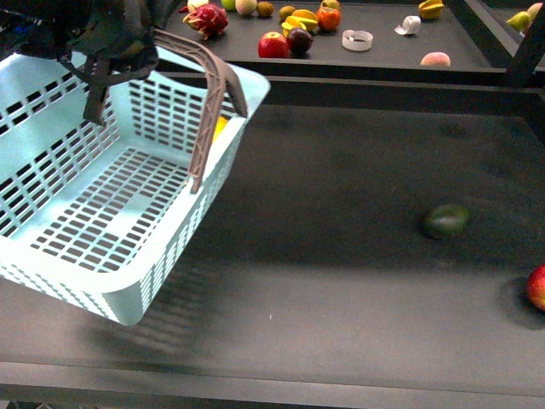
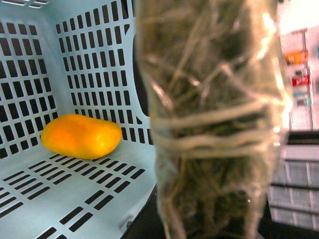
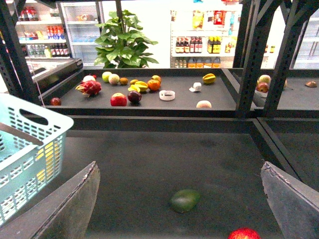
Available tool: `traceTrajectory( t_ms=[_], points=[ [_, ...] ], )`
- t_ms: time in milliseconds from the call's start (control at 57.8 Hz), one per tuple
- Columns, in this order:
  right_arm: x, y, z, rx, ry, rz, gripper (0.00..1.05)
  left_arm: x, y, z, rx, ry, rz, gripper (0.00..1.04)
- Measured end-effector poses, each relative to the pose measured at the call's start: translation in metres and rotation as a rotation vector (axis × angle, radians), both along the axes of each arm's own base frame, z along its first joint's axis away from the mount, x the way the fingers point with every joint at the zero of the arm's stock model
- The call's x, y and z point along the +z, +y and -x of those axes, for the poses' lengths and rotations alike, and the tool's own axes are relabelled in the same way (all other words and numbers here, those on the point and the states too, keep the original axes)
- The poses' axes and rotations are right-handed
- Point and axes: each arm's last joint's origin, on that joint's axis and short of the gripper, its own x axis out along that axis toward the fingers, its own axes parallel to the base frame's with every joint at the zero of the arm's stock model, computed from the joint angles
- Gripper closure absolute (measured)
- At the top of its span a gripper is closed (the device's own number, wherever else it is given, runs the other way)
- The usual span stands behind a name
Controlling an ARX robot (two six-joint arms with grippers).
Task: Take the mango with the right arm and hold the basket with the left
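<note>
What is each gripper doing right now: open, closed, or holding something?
Left gripper: closed on the basket at its brown handle, basket lifted and tilted.
Right gripper: open, holding nothing.

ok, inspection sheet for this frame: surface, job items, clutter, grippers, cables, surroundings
Surface: dark shelf, bare in the middle.
Job's things: mango lies inside the light blue basket; the basket is tilted, its brown handle raised.
Clutter: dark green fruit and red apple on the shelf; assorted fruit on the rear shelf.
Grippers: left gripper at the basket's handle, grip unclear; right gripper fingers spread, holding nothing.
Cables: nothing seen.
Surroundings: potted plant, drink fridges, black racking.
</note>
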Motion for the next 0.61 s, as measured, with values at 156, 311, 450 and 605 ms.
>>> traceTrajectory(
  t_ms=[156, 311, 450, 605],
  points=[
    [0.000, 0.000, 0.000, 0.000, 0.000, 0.000, 0.08, -0.017, 0.021, -0.018, 0.112, 0.000, 0.047, 1.01],
    [0.000, 0.000, 0.000, 0.000, 0.000, 0.000, 0.08, -0.026, 0.031, -0.034, 0.163, -0.016, 0.093, 1.01],
    [0.000, 0.000, 0.000, 0.000, 0.000, 0.000, 0.08, -0.039, 0.035, -0.045, 0.168, -0.006, 0.128, 1.01],
    [0.000, 0.000, 0.000, 0.000, 0.000, 0.000, 0.08, -0.059, 0.042, -0.056, 0.203, -0.006, 0.141, 1.01]
  ],
)
